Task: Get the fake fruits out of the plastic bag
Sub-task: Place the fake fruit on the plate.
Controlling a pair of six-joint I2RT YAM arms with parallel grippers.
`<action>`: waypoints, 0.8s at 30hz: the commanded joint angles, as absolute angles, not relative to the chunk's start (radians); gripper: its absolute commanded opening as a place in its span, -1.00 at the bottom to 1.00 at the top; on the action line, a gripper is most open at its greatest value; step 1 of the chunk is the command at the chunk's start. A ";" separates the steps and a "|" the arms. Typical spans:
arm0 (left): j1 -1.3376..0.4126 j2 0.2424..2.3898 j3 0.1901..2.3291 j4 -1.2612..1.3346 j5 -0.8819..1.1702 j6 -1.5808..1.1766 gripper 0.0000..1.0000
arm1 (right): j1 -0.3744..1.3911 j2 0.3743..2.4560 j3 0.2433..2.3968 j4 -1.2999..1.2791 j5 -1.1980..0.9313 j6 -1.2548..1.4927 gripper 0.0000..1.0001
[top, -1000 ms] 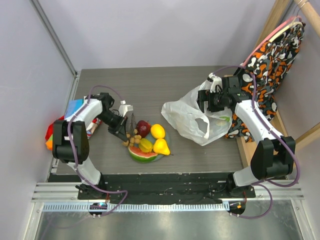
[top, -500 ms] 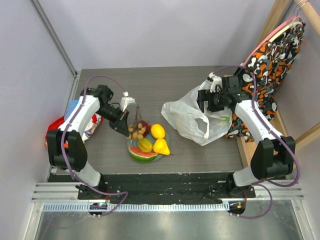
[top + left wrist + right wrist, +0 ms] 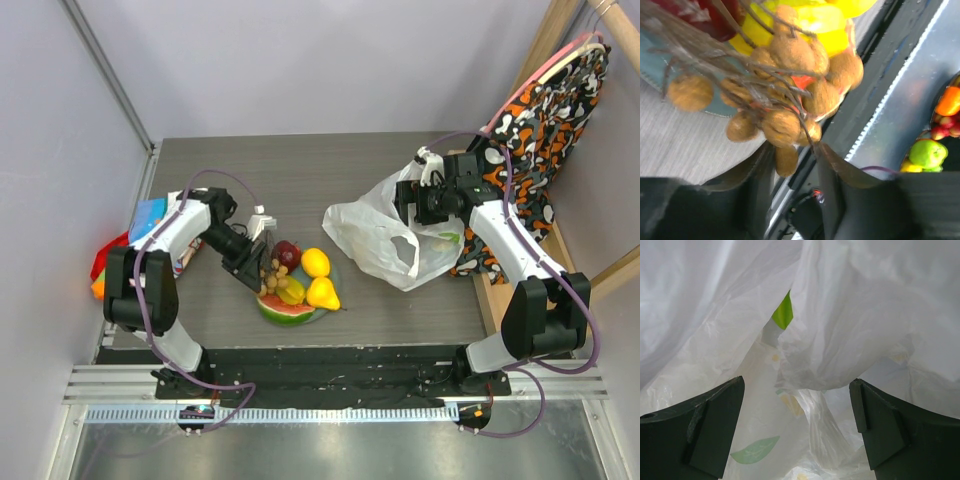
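Bunch [image 3: 268,270] is set on the plate [image 3: 652,60], left claw [image 3: 795,149] parted; something green [image 3: 783,312] seems left in the plastic bag [image 3: 365,225], right claw [image 3: 796,382] wide.

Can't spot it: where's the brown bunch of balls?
Top view: the brown bunch is at the left of the plate, beside the red apple, ahead of the left fingers.
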State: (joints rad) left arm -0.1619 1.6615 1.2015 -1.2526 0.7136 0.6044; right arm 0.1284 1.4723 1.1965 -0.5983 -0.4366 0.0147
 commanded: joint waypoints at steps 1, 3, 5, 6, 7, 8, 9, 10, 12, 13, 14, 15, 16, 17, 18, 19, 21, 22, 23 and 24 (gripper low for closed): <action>-0.175 1.655 1.196 -1.140 0.700 0.560 0.08 | 0.121 1.448 1.201 -0.565 -0.442 0.029 0.90; -0.183 1.677 1.203 -1.129 0.701 0.548 0.24 | 0.121 1.453 1.206 -0.568 -0.442 0.029 0.90; -0.181 1.680 1.198 -1.118 0.690 0.543 0.31 | 0.121 1.454 1.212 -0.571 -0.442 0.028 0.90; -0.183 1.681 1.187 -1.109 0.683 0.537 0.32 | 0.121 1.457 1.213 -0.572 -0.442 0.025 0.90; -0.183 1.681 1.183 -1.092 0.674 0.537 0.33 | 0.121 1.459 1.215 -0.572 -0.442 0.026 0.90; -0.183 1.681 1.180 -1.086 0.667 0.537 0.33 | 0.121 1.459 1.216 -0.572 -0.442 0.026 0.90; -0.183 1.684 1.177 -1.083 0.667 0.540 0.33 | 0.121 1.460 1.216 -0.574 -0.442 0.026 0.90; -0.183 1.692 1.177 -1.081 0.667 0.538 0.32 | 0.121 1.462 1.215 -0.574 -0.442 0.026 0.90; -0.183 1.701 1.177 -1.066 0.664 0.528 0.29 | 0.121 1.462 1.215 -0.574 -0.442 0.026 0.90; -0.183 1.707 1.177 -1.062 0.663 0.516 0.22 | 0.121 1.463 1.213 -0.574 -0.442 0.026 0.90; -0.183 1.710 1.178 -1.054 0.658 0.508 -0.11 | 0.121 1.463 1.213 -0.572 -0.439 0.026 0.90; -0.183 1.710 1.180 -1.055 0.655 0.503 -0.34 | 0.121 1.462 1.210 -0.574 -0.442 0.026 0.90; -0.181 1.704 1.183 -1.066 0.652 0.508 -0.56 | 0.121 1.462 1.212 -0.574 -0.440 0.026 0.90; -0.179 1.691 1.181 -1.074 0.646 0.508 -0.86 | 0.121 1.460 1.210 -0.572 -0.440 0.028 0.90; -0.176 1.677 1.175 -1.090 0.632 0.511 -0.99 | 0.121 1.462 1.212 -0.575 -0.442 0.028 0.90; -0.173 1.651 1.170 -1.100 0.626 0.512 -1.00 | 0.121 1.459 1.215 -0.575 -0.442 0.026 0.90; -0.167 1.565 1.160 -1.141 0.626 0.525 -1.00 | 0.121 1.462 1.215 -0.574 -0.442 0.025 0.90; -0.167 1.508 1.160 -1.156 0.630 0.532 -1.00 | 0.121 1.462 1.213 -0.574 -0.440 0.023 0.90; -0.167 1.474 1.164 -1.184 0.632 0.537 -1.00 | 0.123 1.462 1.212 -0.572 -0.440 0.023 0.90; -0.167 1.448 1.173 -1.196 0.643 0.540 -1.00 | 0.123 1.463 1.210 -0.571 -0.442 0.025 0.90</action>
